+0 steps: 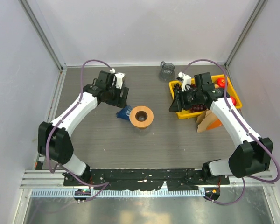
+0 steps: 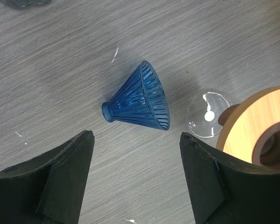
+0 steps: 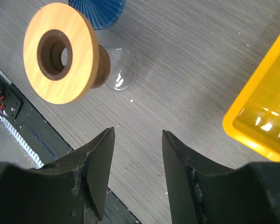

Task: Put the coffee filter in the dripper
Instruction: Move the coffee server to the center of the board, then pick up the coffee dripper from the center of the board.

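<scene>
**A gray table inside white walls**

The table point(image 1: 98, 140) is gray, with thin wood lines running across it. It fills the middle of the top view. A white back wall point(image 1: 144, 28) stands across the upper part of the frame. A white left wall point(image 1: 14, 70) and a white right wall point(image 1: 270, 56) close the sides. Silver metal bars point(image 1: 42, 32) slant up in both upper corners. Along the bottom run a black strip point(image 1: 144, 175), a white toothed strip point(image 1: 121, 192) and a shiny metal sheet point(image 1: 144, 210). The light is soft and even, and the shadows are pale. Up close, the table has a little white mark point(image 2: 115, 53).
</scene>
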